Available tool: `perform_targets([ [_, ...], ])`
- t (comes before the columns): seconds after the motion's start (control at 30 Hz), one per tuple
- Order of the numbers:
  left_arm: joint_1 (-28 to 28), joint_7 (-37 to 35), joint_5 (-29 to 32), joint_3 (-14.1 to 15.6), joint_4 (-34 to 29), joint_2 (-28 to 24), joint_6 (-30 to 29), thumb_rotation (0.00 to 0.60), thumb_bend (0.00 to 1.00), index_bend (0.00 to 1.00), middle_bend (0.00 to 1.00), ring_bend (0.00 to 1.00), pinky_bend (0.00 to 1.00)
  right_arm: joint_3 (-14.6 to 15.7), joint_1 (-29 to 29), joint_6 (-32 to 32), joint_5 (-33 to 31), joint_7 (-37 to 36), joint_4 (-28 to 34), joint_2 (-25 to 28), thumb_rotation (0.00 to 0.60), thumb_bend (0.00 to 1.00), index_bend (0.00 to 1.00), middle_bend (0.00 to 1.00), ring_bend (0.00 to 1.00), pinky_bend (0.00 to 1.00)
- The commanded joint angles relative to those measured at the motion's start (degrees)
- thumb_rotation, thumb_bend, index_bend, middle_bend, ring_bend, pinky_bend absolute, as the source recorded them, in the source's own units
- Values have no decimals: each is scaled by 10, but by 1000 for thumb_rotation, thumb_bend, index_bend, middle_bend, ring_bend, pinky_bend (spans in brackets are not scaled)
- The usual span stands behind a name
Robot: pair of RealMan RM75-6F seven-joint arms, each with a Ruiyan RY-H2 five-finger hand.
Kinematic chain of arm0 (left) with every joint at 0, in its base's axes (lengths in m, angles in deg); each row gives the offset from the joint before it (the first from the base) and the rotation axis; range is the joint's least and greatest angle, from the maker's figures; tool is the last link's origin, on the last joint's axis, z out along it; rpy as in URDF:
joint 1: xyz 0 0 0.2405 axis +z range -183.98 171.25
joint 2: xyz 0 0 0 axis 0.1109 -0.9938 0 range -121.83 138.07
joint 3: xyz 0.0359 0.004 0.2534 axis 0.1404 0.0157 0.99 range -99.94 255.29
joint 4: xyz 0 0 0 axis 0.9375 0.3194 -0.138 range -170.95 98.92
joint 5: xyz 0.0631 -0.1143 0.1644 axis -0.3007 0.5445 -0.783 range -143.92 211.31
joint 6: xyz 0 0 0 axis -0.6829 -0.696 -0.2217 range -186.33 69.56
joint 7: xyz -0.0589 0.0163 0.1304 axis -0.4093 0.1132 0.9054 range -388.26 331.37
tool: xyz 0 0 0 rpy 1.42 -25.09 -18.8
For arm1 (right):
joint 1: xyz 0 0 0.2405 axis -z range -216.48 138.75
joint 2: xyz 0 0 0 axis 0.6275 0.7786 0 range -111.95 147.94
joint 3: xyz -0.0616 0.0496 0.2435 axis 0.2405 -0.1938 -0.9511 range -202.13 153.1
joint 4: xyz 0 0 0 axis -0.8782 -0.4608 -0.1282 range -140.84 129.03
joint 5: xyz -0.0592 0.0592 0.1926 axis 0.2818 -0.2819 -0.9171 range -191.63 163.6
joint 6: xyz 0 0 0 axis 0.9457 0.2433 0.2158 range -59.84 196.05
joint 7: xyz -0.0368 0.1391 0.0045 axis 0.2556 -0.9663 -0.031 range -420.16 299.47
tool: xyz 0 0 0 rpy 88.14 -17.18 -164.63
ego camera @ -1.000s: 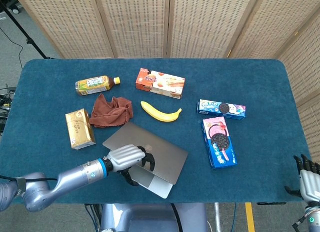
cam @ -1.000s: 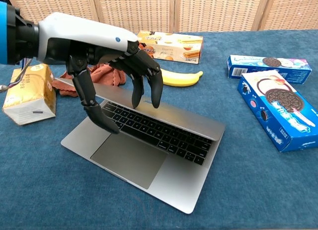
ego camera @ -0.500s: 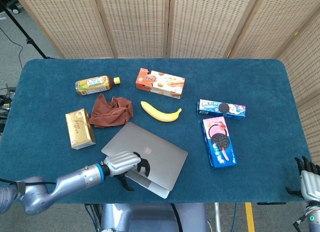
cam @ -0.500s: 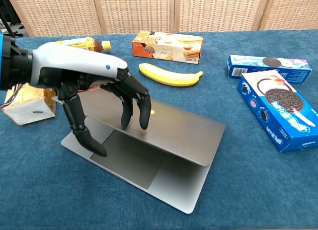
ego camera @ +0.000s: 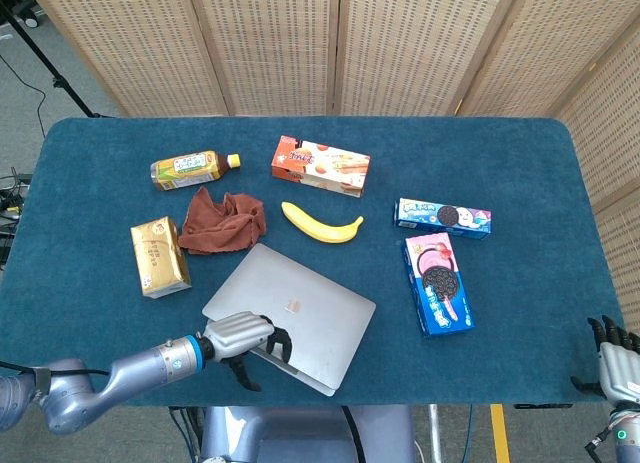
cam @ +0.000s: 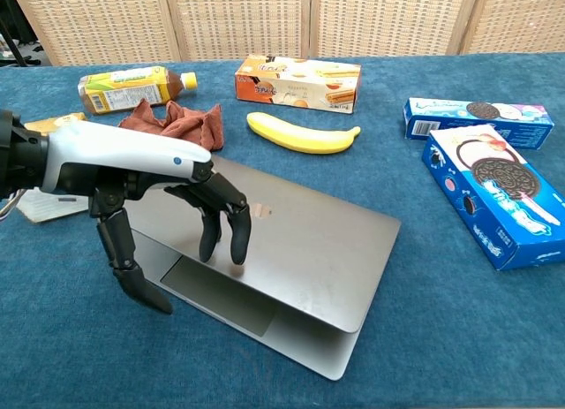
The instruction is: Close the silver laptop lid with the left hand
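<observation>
Toward six o'clock on the bench [ego camera: 520, 163], the left hand [cam: 168, 201] pressed spread fingertips, grasping nothing, on the stiff, slippery silver laptop lid [cam: 300, 241], best pushed near its free edge.

silver laptop [cam: 300, 241], yellow banana [cam: 303, 133] (plain), teal table [cam: 459, 338], rust-brown cloth [cam: 177, 124]

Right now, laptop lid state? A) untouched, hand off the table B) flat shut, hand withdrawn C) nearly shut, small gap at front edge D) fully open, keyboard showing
C: in the chest view the left hand rests its fingertips on the silver laptop lid, which is tilted low with a gap left above the base.
</observation>
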Motion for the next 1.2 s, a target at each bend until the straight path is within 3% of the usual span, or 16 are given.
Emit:
perform_targets([
  [0.03,2,-3,-2,3,4,2,1,600,131,425,394,422,242,1,0,-4,-5,2,-4,-2,600,236,37,0,0,0],
  [0.67,0,0,-6,17,31,32,16,600,131,425,394,425,242,7,-9,-30,-16,9,-35,-22,600,237,33,0,0,0],
  [0.83,-1,1,-6,18,28,30,18,600,131,425,394,426,242,-2,-5,2,-2,2,-58,-39,600,237,5,0,0,0],
  [1.0,0,3,-11,23,22,30,18,600,131,425,394,426,243,-19,3,72,44,-37,-125,-85,600,237,0,0,0,0],
  [1.2,-1,4,-11,25,21,31,21,600,131,425,394,428,245,-29,7,105,70,-71,-193,-121,600,237,0,0,0,0],
])
